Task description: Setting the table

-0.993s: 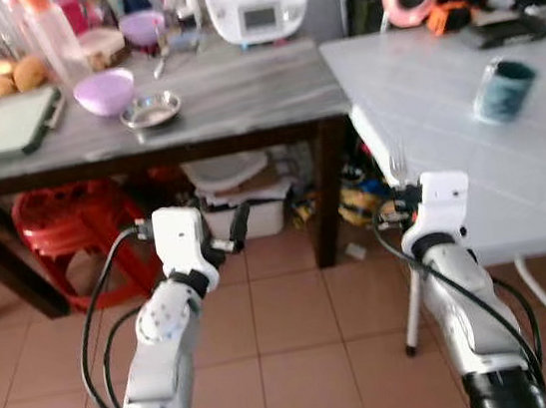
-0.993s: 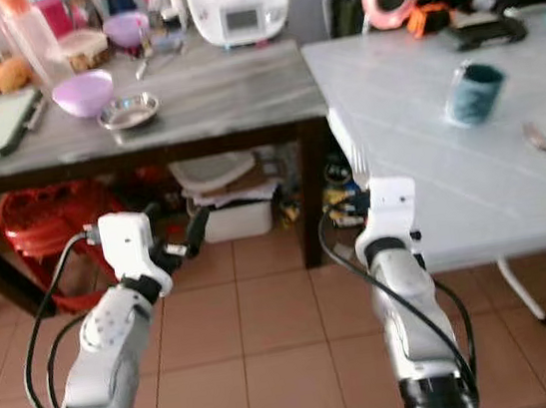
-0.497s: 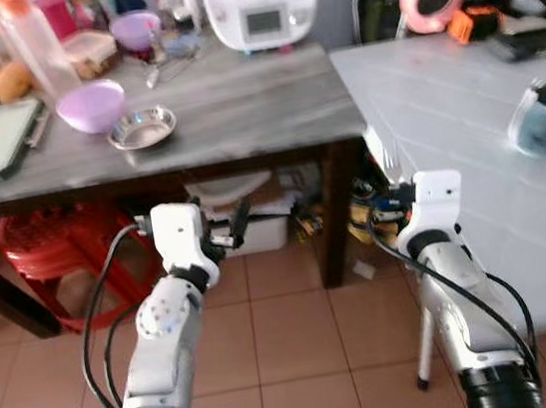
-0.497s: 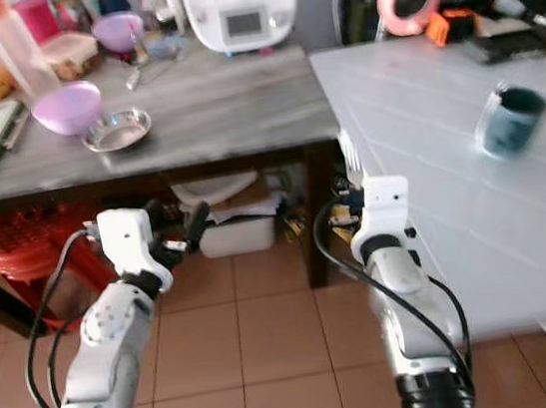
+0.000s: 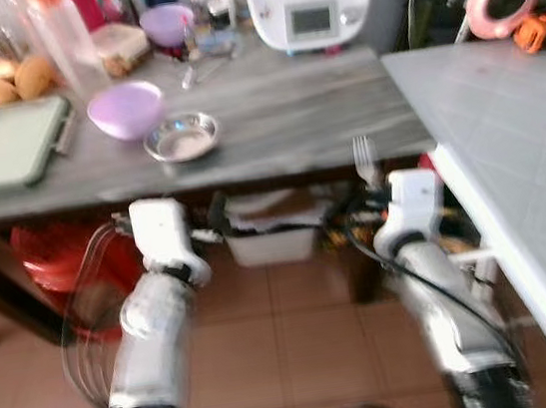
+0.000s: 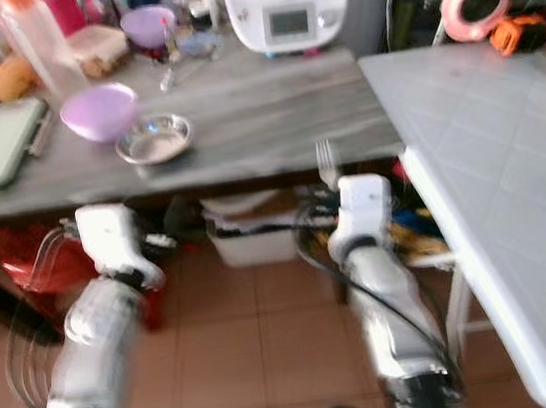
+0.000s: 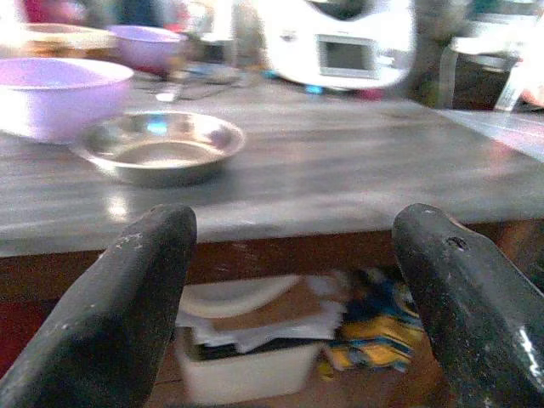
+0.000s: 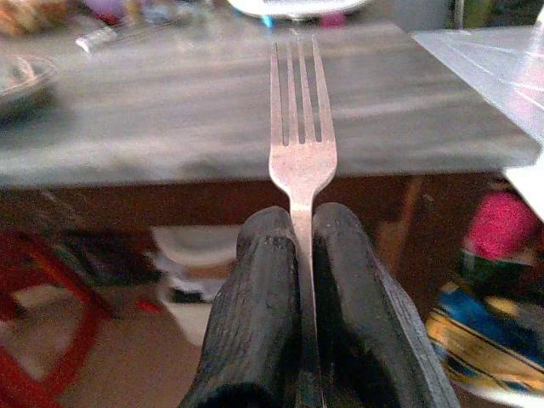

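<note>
Fork, light, stiff & prob. slippery metal, is pinched by the handle, tines up, in closed right gripper before counter's front edge; left gripper is held open, empty.

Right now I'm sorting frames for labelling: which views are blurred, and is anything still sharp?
Both eye views smear, worst on the arms and the white table. Left wrist view: soft steel bowl. Right wrist view: fork sharp in the right gripper, background hazy.
</note>
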### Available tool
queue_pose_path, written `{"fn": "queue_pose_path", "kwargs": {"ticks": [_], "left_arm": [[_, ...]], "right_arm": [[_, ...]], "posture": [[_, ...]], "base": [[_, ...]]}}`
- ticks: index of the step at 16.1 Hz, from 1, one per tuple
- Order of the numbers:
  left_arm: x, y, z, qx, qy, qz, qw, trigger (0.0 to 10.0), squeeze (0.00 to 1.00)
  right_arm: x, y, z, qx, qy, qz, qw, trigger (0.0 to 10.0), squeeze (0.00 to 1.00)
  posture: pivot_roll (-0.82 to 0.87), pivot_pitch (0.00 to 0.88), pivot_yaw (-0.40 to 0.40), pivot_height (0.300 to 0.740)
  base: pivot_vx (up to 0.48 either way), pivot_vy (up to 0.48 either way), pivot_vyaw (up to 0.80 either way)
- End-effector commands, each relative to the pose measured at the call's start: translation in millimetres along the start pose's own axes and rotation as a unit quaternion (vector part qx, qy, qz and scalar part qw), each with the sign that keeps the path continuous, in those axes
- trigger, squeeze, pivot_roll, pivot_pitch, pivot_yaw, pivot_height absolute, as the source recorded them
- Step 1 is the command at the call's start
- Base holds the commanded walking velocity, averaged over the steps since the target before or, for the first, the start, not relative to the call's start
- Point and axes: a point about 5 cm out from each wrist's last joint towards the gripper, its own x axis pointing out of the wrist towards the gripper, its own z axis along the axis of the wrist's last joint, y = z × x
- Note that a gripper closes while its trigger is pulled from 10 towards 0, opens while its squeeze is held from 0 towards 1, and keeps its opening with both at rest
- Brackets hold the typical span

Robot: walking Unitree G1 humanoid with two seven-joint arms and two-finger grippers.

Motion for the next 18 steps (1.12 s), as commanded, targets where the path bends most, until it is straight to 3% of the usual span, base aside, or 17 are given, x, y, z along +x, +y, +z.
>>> {"fn": "queue_pose_path", "kwargs": {"ticks": [1,4,6,9,12,18], "left_arm": [[-1.6,4.9,1.9,0.014,-0.003,-0.001,1.0,10.0,0.0],[-0.8,5.9,-1.1,0.007,0.012,0.01,1.0,10.0,0.0],[-1.3,5.4,1.0,0.016,-0.001,0.006,1.0,10.0,0.0],[-1.1,7.2,3.3,0.022,-0.012,0.026,0.999,10.0,0.0],[-1.4,3.0,3.4,0.02,-0.007,-0.007,1.0,10.0,0.0],[-3.9,1.3,5.2,0.025,-0.018,-0.017,0.999,10.0,0.0]], "right_arm": [[0.1,3.2,6.2,0.008,-0.015,0.006,1.0,10.0,0.0],[0.1,3.5,5.8,0.007,-0.014,0.007,1.0,10.0,0.0],[-0.2,3.7,5.6,0.009,-0.014,0.007,1.0,10.0,0.0],[-0.3,3.5,6.2,0.004,-0.017,0.009,1.0,10.0,0.0],[0.1,3.1,6.7,0.003,-0.017,0.007,1.0,10.0,0.0],[-0.7,2.4,6.0,0.011,-0.018,0.005,1.0,10.0,0.0]], "posture": [[-0.03,0.0,0.015,0.74],[-0.03,0.0,0.016,0.74],[-0.03,0.0,0.018,0.74],[-0.03,0.0,0.017,0.74],[-0.03,0.0,0.015,0.74],[-0.03,0.0,0.014,0.74]], "base": [[0.0,0.461,0.0],[0.0,0.456,0.0],[0.0,0.448,0.0],[0.0,0.0,0.0],[0.0,0.0,0.36],[0.09,0.0,0.08]]}}
